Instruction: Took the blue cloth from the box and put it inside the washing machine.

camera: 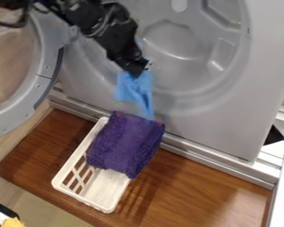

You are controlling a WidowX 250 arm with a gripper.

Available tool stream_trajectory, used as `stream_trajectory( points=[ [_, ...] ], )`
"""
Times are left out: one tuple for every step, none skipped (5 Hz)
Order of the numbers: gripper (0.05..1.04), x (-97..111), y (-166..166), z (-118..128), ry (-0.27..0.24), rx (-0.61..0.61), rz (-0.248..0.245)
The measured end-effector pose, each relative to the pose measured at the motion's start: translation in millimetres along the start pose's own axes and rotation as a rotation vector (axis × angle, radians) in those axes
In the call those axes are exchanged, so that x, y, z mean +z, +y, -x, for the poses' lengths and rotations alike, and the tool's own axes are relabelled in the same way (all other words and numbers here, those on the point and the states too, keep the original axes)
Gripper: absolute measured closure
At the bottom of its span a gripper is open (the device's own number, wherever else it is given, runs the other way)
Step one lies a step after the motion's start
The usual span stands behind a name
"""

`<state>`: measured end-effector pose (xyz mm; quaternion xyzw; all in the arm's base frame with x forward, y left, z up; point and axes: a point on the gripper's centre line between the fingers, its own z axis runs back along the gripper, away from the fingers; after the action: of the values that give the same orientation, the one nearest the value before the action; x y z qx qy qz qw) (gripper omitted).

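Observation:
My gripper is at the upper middle of the camera view, in front of the lower left part of the washing machine's round opening. It is shut on the blue cloth, which hangs down from it with its lower end just above the purple cloth. The white box stands below on the wooden surface, tilted in the view. The washing machine has its door swung out to the left. Whether the cloth's lower tip touches the purple cloth, I cannot tell.
A thick purple cloth lies over the upper part of the box and its right rim. The brown wooden surface runs along the machine's base. A yellow thing shows at the bottom left corner, and a white metal edge stands at the right.

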<state>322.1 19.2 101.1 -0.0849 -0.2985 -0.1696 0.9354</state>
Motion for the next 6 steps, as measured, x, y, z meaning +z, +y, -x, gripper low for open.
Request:
stream_trajectory(
  points=[
    [1.013, -21.0, 4.3, -12.8, -0.007, -0.013, 0.013],
    [1.013, -43.9, 7.3, -22.5, -0.028, -0.03, 0.049],
    [1.013, -59.0, 8.0, -36.6, -0.03, -0.057, 0.066],
    [1.013, -75.5, 8.3, -41.4, -0.044, -0.071, 0.105],
    [0.993, -82.1, 7.0, -43.8, -0.039, -0.07, 0.119],
    [0.829, -82.5, 4.7, -43.1, -0.035, -0.067, 0.131]
  ],
)
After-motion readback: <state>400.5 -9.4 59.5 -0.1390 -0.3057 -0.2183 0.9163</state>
